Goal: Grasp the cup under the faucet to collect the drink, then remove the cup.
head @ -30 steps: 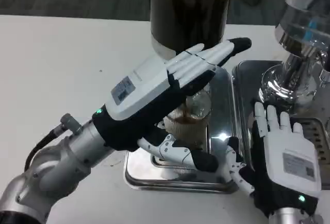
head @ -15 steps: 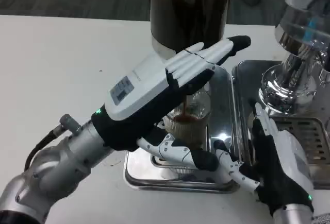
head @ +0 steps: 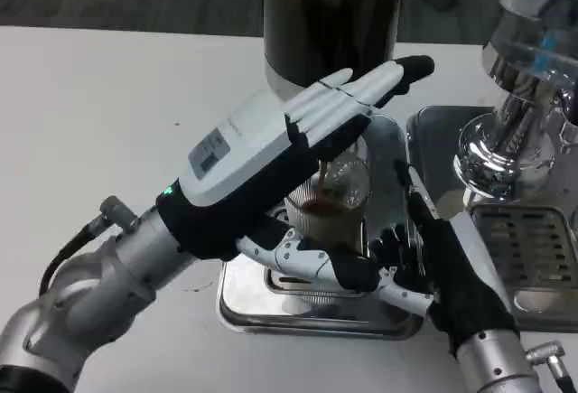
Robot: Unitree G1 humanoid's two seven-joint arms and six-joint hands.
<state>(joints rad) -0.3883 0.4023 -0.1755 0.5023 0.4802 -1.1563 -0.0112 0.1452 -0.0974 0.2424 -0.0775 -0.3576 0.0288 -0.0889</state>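
Cup: the clear ribbed plastic cup (head: pixel 330 201) sits on the shiny steel drip tray (head: pixel 271 307), right under the spout of the tall dark drink dispenser (head: pixel 330 14), which is where it has to be to catch the pour. There's dark liquid in the bottom, and a thin stream looks to be running in.

Left hand: the robot's left hand (head: pixel 271 154) is held up above the cup with fingers straight, thumb in the air well above the cup's base. Looks like it's up at the dispenser's tap to keep the drink running, but I honestly can't tell if it's really gripping.

Right hand: the right hand (head: pixel 442 266) is edge-on just beside the cup, fingers (head: pixel 411 199) apart and holding nothing. My guess is it's lining up for the grab.

Off to the side: a chrome machine (head: pixel 519 95) with a slotted grate (head: pixel 524 253).

Progress: filling's barely begun, so pulling the cup out comes later.
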